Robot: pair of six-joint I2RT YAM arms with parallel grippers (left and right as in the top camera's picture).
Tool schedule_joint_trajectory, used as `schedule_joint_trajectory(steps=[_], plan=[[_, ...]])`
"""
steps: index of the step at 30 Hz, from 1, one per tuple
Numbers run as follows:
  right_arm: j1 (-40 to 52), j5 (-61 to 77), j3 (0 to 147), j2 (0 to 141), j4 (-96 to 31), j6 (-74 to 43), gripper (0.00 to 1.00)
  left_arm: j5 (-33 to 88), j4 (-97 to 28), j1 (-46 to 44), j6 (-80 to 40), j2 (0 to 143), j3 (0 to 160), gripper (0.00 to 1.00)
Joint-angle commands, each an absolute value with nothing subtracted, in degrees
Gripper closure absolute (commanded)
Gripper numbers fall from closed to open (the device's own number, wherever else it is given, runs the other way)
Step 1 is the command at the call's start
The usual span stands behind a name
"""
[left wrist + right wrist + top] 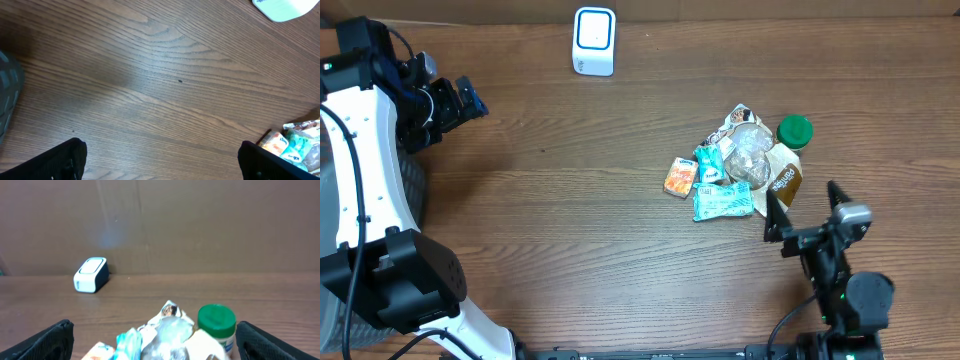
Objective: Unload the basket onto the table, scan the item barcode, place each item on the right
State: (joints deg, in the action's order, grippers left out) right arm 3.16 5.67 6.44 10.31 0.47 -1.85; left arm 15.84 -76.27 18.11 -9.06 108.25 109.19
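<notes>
A small heap of items lies right of the table's middle: an orange packet [680, 177], a teal packet [722, 200], a clear crinkled bag [748, 150], a brown-and-white pouch [784, 175] and a green-lidded jar [794, 131]. The white scanner [594, 40] stands at the far edge. My right gripper [807, 205] is open just in front of the heap, with the jar [216, 322] and the bag [170, 335] between and beyond its fingers [45, 342]. My left gripper [472, 101] hovers open at the far left over bare wood, holding nothing [162, 167].
A grey mesh bin [415, 185] sits at the left edge beside the left arm. A brown cardboard wall [200, 225] backs the table behind the scanner [91, 274]. In the left wrist view the heap's edge [295, 142] shows at lower right.
</notes>
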Motion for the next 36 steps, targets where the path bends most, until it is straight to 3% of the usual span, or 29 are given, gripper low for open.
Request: schedule_joint_trajectory(steps=[1, 9, 36], plan=[[5.3, 3.5, 2.7, 5.1, 1.2, -1.6, 0.0, 16.1, -76.2, 18.0, -9.4, 107.7, 110.0, 0.0], [6.8, 2.6, 0.5, 1.5, -4.8, -1.7, 0.0, 16.1, -76.2, 18.0, -9.4, 107.7, 110.0, 0.0], [6.8, 3.1, 0.5, 1.4, -4.6, -1.7, 0.0, 16.1, -76.2, 18.0, -9.4, 107.7, 110.0, 0.0]])
